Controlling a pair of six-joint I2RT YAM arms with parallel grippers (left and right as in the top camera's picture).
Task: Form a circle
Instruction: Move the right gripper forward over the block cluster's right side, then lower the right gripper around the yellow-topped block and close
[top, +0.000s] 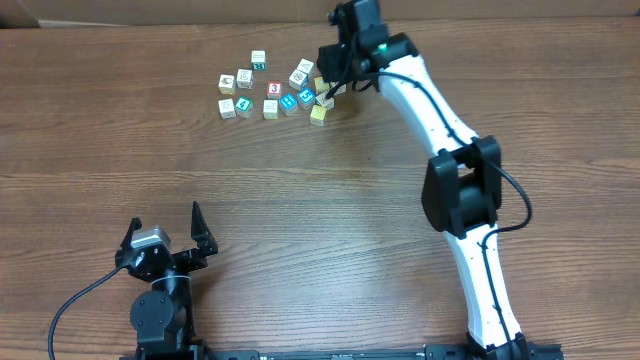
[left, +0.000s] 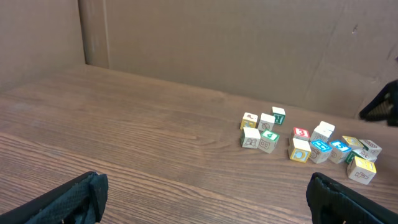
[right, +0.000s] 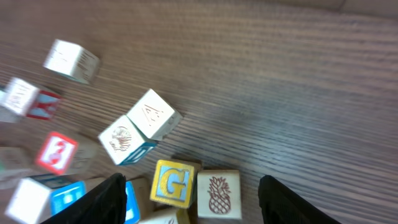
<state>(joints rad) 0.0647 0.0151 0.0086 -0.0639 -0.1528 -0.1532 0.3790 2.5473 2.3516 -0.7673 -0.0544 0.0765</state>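
I am holding my right claw (right: 191, 180) wide, straddling the yellow G cube (right: 171, 182) and the pineapple cube (right: 219, 193), gripping neither. The circle (top: 243, 101) is sitting well to the left. I am thinking: centre on one cube only, then close squarely.

overhead looks down; both wrist views share cubes (top: 274, 89).
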